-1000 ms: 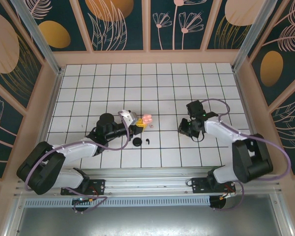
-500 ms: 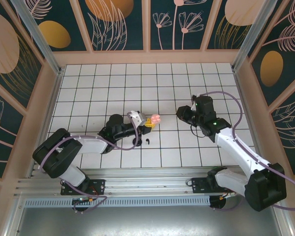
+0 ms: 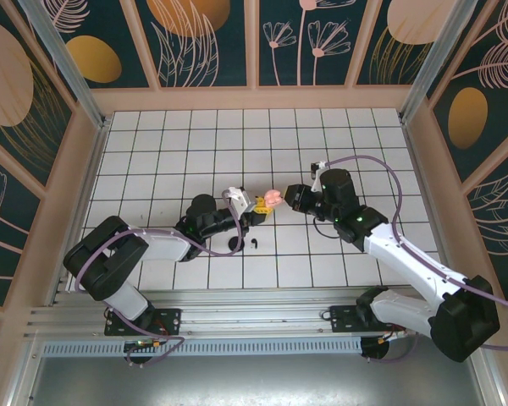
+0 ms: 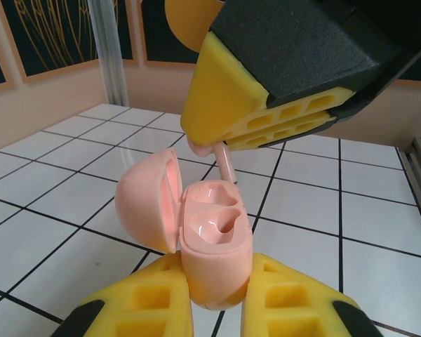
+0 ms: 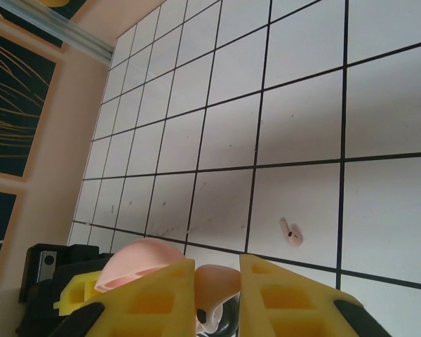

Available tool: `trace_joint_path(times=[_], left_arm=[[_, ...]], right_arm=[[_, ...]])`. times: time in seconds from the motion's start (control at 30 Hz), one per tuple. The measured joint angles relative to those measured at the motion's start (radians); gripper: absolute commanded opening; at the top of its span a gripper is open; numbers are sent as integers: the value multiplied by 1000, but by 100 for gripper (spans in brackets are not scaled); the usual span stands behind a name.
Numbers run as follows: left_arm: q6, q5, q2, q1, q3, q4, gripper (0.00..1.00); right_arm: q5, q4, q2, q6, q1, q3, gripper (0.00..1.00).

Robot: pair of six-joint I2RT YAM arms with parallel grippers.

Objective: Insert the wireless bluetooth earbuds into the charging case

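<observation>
Barely begun: clamping empty pink case [image 4: 214, 239] in left jaws, pinching pink earbud [image 4: 225, 163] at its 12 o'clock in right jaws

Head of pink earbud [image 4: 225, 163], upper centre: buried between pads of right gripper [image 4: 221, 139]. Base of charging case [image 4: 212, 235]: masked by fingers of left gripper [image 4: 216, 281], themselves cut at bottom edge. Shape of black earbud [image 3: 254, 244], lower centre: too small to resolve.

1. You can read no lettering, number or brand on the case [image 4: 212, 270] or the earbud [image 4: 224, 165].
2. You find none on the left gripper [image 4: 214, 298] or the right gripper [image 5: 216, 291].
3. The wall panels [image 3: 203, 42] carry plant drawings, with nothing to read.
</observation>
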Motion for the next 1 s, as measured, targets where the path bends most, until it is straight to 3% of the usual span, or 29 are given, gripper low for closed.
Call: trace_joint_path(times=[1.0], left_arm=[[-5,-17,-2,-4,6,0,8]], right_arm=[[6,90,-32,-37,43,0,19]])
